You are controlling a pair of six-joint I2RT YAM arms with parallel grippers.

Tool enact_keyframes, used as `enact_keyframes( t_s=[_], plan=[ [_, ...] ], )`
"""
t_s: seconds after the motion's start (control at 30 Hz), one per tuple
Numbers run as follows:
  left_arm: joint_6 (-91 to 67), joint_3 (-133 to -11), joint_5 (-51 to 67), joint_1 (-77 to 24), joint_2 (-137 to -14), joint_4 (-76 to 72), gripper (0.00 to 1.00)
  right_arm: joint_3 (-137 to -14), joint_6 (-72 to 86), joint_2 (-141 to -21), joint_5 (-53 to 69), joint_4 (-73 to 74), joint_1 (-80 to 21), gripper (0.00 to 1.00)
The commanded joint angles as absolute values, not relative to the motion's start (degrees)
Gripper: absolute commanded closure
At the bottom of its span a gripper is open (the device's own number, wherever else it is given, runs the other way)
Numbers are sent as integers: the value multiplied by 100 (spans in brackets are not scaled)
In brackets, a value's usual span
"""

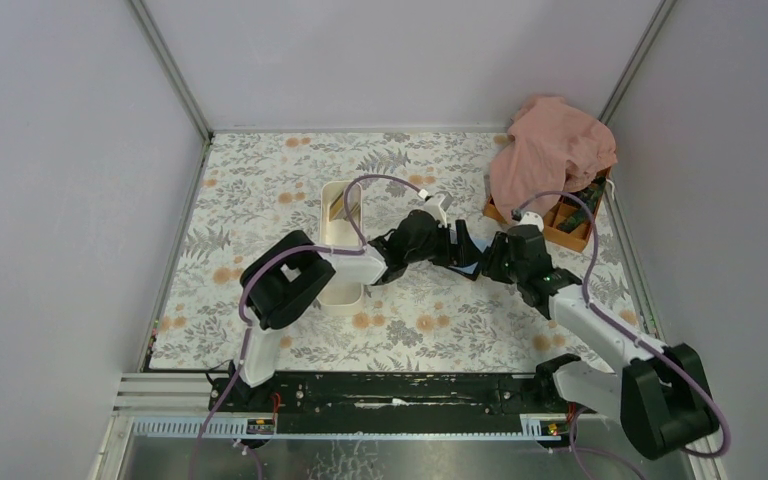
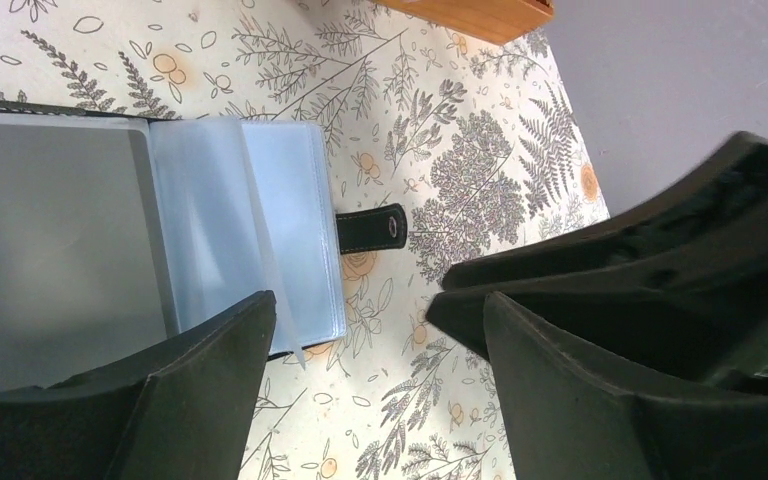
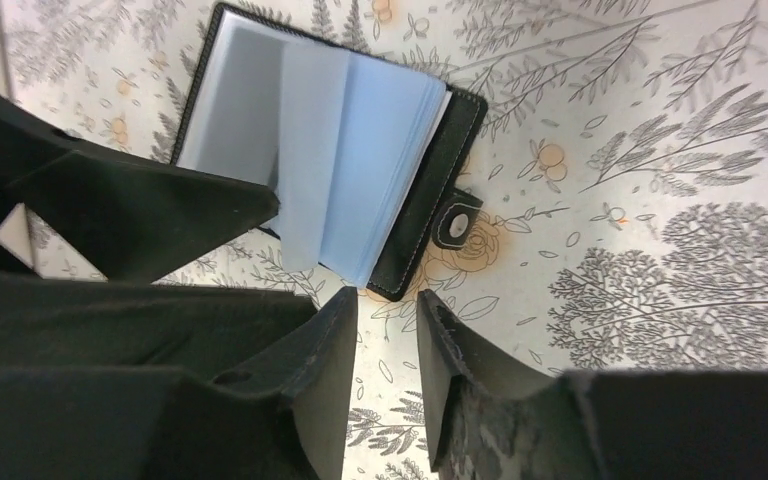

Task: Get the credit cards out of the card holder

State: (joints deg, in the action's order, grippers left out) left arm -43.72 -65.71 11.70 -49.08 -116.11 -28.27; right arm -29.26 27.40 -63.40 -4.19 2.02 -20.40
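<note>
The card holder (image 3: 415,215) lies open on the flowered table, black cover down, its clear bluish sleeves (image 3: 360,150) fanned up and its snap tab pointing away from the spine. No credit card shows plainly in the sleeves. In the top view the card holder (image 1: 469,267) is mostly hidden between the two arms. My left gripper (image 2: 378,300) is open wide, one finger (image 2: 200,390) over the holder's near edge, and nothing sits between the jaws. My right gripper (image 3: 388,300) is open by a narrow gap just short of the holder's corner, holding nothing.
A long white tray (image 1: 323,235) stands left of the arms with something tan inside. An orange compartment box (image 1: 563,228) sits at the back right, partly under a pink cloth (image 1: 550,150). Grey walls close the table on three sides.
</note>
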Motion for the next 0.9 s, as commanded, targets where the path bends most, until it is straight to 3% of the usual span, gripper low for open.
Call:
enact_keyframes(
  t_s=[0.0, 0.1, 0.47, 0.6, 0.73, 0.87],
  plan=[
    [-4377, -6677, 1266, -4931, -11559, -3163, 17, -2997, 2802, -5791, -612, 360, -2069, 62],
    [-4143, -6622, 1131, -4911, -11290, -2987, 16, -3117, 2790, -5868, -653, 365, -2069, 64],
    [-3770, -6138, 738, -3775, -10407, -2193, 16, -4269, 2689, -7200, -315, 115, -2073, 92],
    [-3534, -6499, 534, -3725, -10790, -1756, 16, -4843, 2594, -7828, -224, 114, -2072, 92],
    [-3537, -6795, 728, -3722, -11262, -1680, 16, -5411, 2541, -8480, 116, 85, -2077, 83],
    [-3488, -6787, 747, -3727, -11412, -1680, 16, -5651, 2582, -9073, 342, 43, -2074, 81]
  ],
)
